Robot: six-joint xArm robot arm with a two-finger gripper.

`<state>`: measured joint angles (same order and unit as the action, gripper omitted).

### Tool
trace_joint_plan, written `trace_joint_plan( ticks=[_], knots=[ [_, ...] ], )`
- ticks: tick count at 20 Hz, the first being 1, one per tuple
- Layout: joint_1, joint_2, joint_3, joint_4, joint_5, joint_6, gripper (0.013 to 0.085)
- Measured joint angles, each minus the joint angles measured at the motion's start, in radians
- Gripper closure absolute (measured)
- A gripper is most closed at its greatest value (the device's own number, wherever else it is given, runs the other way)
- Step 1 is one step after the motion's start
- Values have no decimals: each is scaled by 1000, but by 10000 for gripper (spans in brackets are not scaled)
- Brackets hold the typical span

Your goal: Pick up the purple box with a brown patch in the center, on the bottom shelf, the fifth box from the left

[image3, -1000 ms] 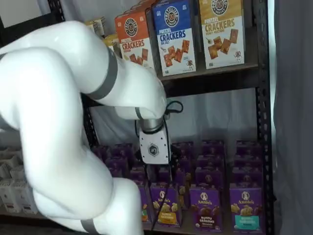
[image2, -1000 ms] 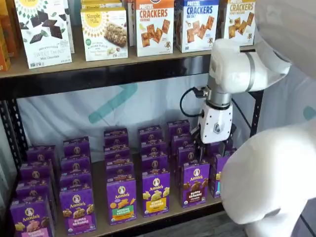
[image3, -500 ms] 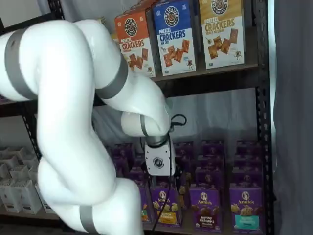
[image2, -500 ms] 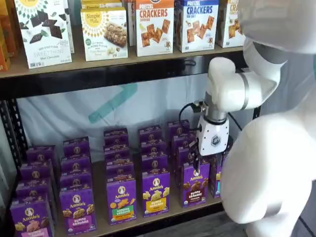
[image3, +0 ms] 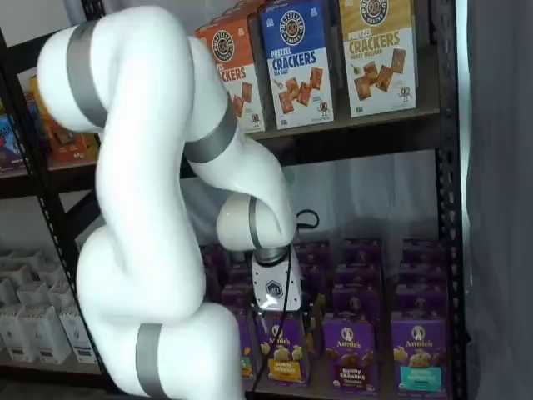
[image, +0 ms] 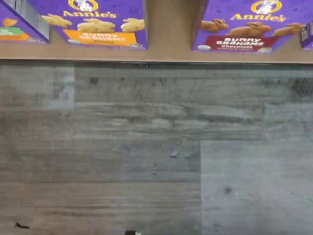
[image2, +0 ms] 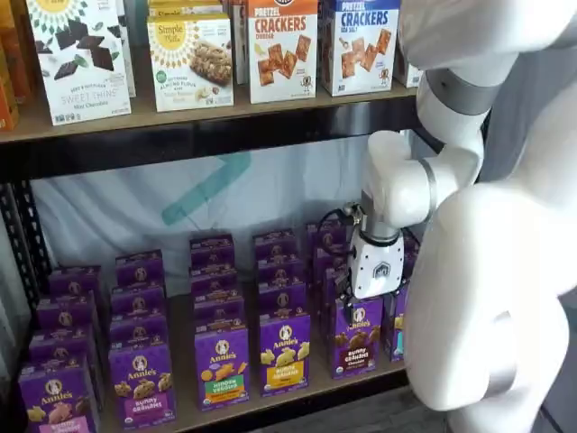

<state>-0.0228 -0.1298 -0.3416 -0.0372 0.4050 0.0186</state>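
Purple box at the front of the bottom shelf, upright, under the end effector.

Its face shows brown bunny cookies over a dark red-brown "Bunny Grahams" band, also seen in the wrist view above grey plank floor. Rows of purple cartons fill the tan board; cracker boxes stand higher up. The black fingers are parted wide; nothing visibly held.

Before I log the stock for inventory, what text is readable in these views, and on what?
"Annie's BUNNY GRAHAMS Chocolate": the purple box.
"Annie's": yellow-patch carton; lower words blurred.
"PRETZEL CRACKERS": blue box, orange box.
"Simple Mills": yellow-topped box.
"SWEET THINS": white box.
Fine print unreadable.
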Motion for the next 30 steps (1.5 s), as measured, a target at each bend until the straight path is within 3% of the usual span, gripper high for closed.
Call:
trace_joint_plan(
  ticks=[7, 10, 13, 20, 25, 30],
  knots=[
    [-2, 139, -69, 45, -83, -45, 130],
    [-15, 198, -111, 17, -85, -31, 130],
    [-30, 275, -161, 66, -111, -94, 130],
    [-84, 462, -302, -78, -161, -8, 130],
    [-93, 557, -402, -36, -148, -59, 130],
    [-106, 636, -488, -41, -153, -67, 130]
  ],
)
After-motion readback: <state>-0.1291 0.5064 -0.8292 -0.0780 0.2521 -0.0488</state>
